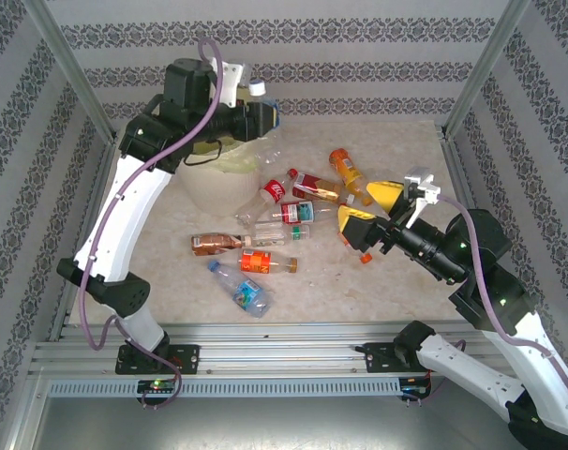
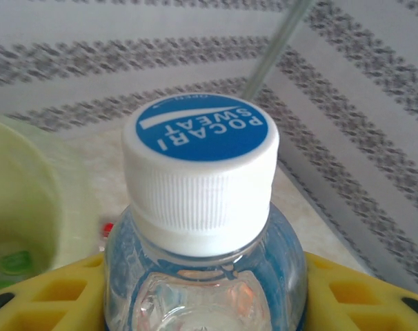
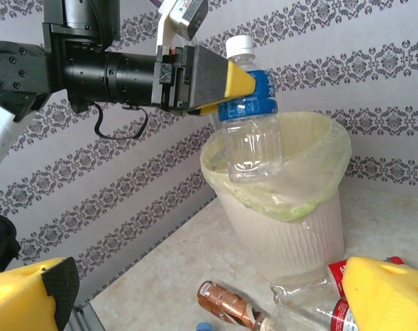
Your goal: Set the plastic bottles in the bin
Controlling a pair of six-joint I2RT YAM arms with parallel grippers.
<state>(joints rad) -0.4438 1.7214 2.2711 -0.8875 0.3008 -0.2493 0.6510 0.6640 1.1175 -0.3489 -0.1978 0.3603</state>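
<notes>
Beige marbled tabletop (image 1: 340, 291); grey-striped patterned walls (image 1: 359, 56) around; metal frame posts (image 1: 73, 75) at corners; slotted rail (image 1: 293, 337) along near edge.

The white screw cap (image 2: 201, 179) of the clear bottle (image 2: 203, 289) bears a blue disc (image 2: 201, 131) printed POCARI SWEAT in white capitals, seen upside down. Smaller print at the disc's far edge is unreadable, as is the white script on the red-labelled bottle (image 1: 276, 191) on the table (image 1: 406, 169).

Clear glossy plastic bottle (image 3: 250, 145), ribbed white plastic cap (image 2: 198, 196), ridged matt cream bin (image 3: 295, 241), thin crinkled liner bag (image 3: 327, 148)
</notes>
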